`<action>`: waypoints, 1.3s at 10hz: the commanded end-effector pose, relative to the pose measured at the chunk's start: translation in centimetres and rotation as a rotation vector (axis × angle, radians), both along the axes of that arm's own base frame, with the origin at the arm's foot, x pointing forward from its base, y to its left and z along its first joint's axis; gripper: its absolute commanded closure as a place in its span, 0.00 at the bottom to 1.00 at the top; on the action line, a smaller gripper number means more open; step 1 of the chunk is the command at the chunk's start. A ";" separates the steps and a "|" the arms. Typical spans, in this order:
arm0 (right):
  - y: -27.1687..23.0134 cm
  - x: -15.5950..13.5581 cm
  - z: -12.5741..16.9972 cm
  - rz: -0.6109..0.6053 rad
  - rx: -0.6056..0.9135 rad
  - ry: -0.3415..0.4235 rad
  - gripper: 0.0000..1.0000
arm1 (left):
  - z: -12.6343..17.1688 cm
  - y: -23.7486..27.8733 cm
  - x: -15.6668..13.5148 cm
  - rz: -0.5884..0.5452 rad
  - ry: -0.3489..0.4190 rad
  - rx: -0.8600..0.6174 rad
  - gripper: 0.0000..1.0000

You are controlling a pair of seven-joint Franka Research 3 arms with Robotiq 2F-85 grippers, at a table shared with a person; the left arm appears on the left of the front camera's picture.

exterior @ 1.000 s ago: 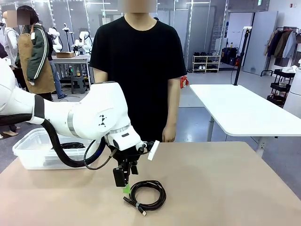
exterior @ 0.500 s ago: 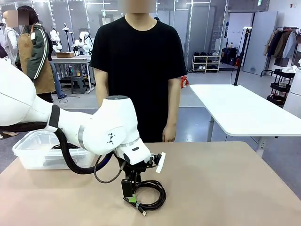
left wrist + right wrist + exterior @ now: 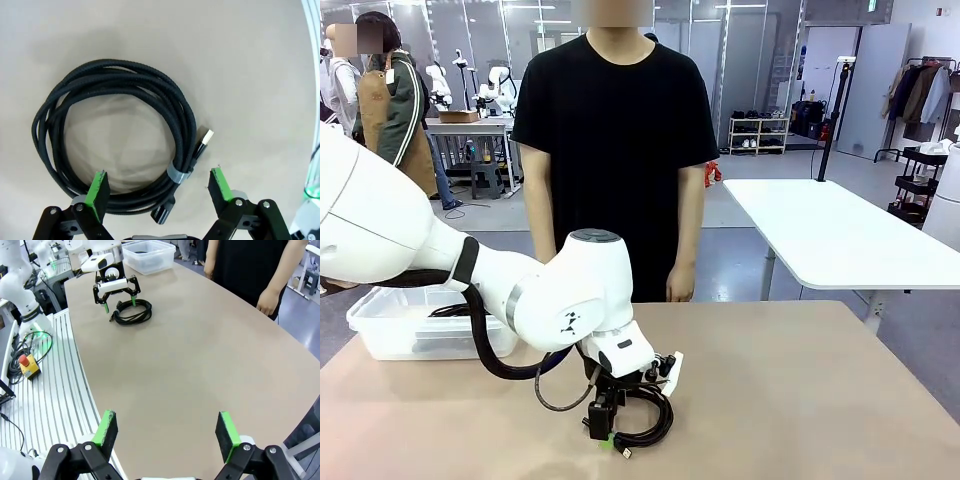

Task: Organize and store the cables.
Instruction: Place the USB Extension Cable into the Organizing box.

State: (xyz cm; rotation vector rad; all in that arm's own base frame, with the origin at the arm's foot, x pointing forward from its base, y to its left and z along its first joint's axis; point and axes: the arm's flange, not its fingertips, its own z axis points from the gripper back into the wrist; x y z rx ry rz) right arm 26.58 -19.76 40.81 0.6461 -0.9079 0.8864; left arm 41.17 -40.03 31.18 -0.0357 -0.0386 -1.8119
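left gripper (image 3: 157,186) spread wide, straddling the near arc of the coiled cable (image 3: 115,137) on the bench (image 3: 800,400).
pickup step: next it likely needs to lower and pinch the strands near the grey tie (image 3: 179,173). wrist view shows the tie and usb plug (image 3: 202,143); front view adds the clear bin (image 3: 395,325), seemingly holding cables. right gripper (image 3: 167,432) released, empty.

Bright, even overhead light; soft shadows on the table (image 3: 800,400); sharp focus; wrist views bowed at edges.
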 end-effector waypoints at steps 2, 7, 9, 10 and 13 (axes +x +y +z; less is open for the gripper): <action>-0.2 0.1 0.0 0.008 0.003 -0.022 0.00 | 0.1 -0.7 -0.7 0.018 -0.044 0.013 0.37; -0.2 0.1 0.0 0.008 0.003 -0.022 0.00 | -0.2 -0.5 -1.0 -0.004 -0.041 0.028 1.00; -0.2 0.1 0.0 0.008 0.003 -0.022 0.00 | 0.2 -0.2 -1.1 0.000 -0.052 0.022 1.00; -0.2 0.1 0.0 0.008 0.003 -0.022 0.00 | 0.7 -0.2 -1.2 -0.001 -0.063 0.028 1.00; -0.2 0.1 0.0 0.008 0.003 -0.022 0.00 | 5.6 0.9 -2.0 0.007 -0.121 0.010 1.00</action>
